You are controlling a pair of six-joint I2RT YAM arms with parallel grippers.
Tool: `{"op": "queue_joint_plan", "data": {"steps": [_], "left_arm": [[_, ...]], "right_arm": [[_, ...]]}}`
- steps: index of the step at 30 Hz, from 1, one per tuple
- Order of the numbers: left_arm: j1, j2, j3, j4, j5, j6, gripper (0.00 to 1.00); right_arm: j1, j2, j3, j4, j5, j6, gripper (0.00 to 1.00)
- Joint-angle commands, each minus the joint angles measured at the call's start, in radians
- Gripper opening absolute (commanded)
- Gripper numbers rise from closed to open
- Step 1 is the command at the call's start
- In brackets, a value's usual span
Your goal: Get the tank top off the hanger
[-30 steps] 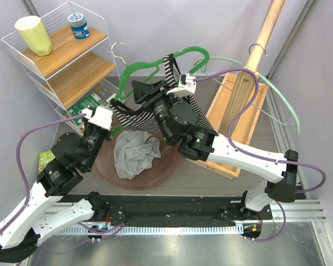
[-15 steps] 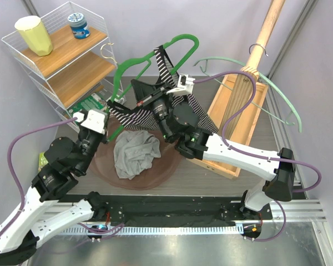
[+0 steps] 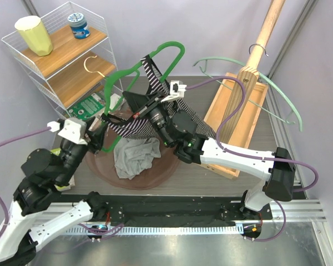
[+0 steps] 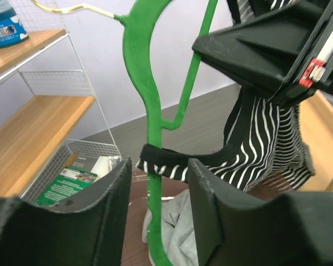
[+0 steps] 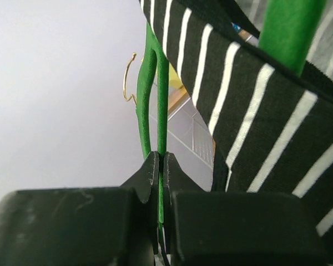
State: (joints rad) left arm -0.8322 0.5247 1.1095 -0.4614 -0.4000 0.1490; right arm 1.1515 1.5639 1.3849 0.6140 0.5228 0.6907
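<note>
The striped tank top [image 3: 134,123] hangs on the green hanger [image 3: 125,77], held up above the brown dish [image 3: 161,172] at mid-surface. One strap runs up over the hanger's high arm. The other end wraps as a narrow band around the hanger's lower bar.

A second ago the hanger sat further right. Now it is swung left and tilted, and its gold hook [image 3: 91,60] overlaps the wire shelf rack [image 3: 55,55] in the top view.

The right claw [image 5: 160,166] was spread a second ago. It is now pressed together, pinching the hanger's thin green bar.

The left claw [image 4: 155,183] had been nipped shut at the hanger's lower end. It is now spread, with the green bar and the wrapped band between its fingers [image 4: 114,188] and a gap on each side. The left arm has drawn back toward the near left corner.

A grey cloth [image 3: 134,155] lies crumpled in the dish, right under the striped fabric.

On the left the rack stands close to the hook. On the right the wooden box [image 3: 227,119] with its upright pole and pale green hangers [image 3: 277,94] stands just beside the right arm. Bare surface [image 3: 211,185] shows in front of the box.
</note>
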Motion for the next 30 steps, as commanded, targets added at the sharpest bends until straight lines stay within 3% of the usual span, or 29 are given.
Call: {"op": "queue_joint_plan", "data": {"steps": [1, 10, 11, 13, 18, 21, 22, 30], "left_arm": [[-0.002, -0.061, 0.061, -0.081, 0.052, -0.094, 0.48], [-0.002, -0.049, 0.220, -0.198, 0.137, -0.313, 0.57], [-0.002, -0.019, 0.258, -0.219, 0.156, -0.333, 0.80], [-0.002, 0.009, 0.297, -0.238, 0.213, -0.377, 0.99], [-0.002, 0.049, 0.361, -0.246, 0.228, -0.414, 0.96], [-0.002, 0.063, 0.378, -0.241, 0.234, -0.408, 0.88], [-0.002, 0.066, 0.380, -0.238, 0.237, -0.413, 0.84], [-0.002, 0.103, 0.342, -0.119, 0.227, -0.454, 0.77]], "right_arm": [[-0.006, -0.085, -0.021, 0.153, -0.081, 0.012, 0.01], [-0.007, -0.133, -0.064, 0.193, -0.204, 0.030, 0.01], [-0.007, -0.136, -0.066, 0.197, -0.217, 0.036, 0.01], [-0.007, -0.142, -0.061, 0.201, -0.256, 0.039, 0.01], [-0.007, -0.145, -0.049, 0.219, -0.309, 0.070, 0.01], [-0.007, -0.156, -0.052, 0.233, -0.329, 0.087, 0.01], [-0.007, -0.160, -0.066, 0.239, -0.336, 0.093, 0.01], [-0.007, -0.192, -0.076, 0.250, -0.369, 0.121, 0.01]]}}
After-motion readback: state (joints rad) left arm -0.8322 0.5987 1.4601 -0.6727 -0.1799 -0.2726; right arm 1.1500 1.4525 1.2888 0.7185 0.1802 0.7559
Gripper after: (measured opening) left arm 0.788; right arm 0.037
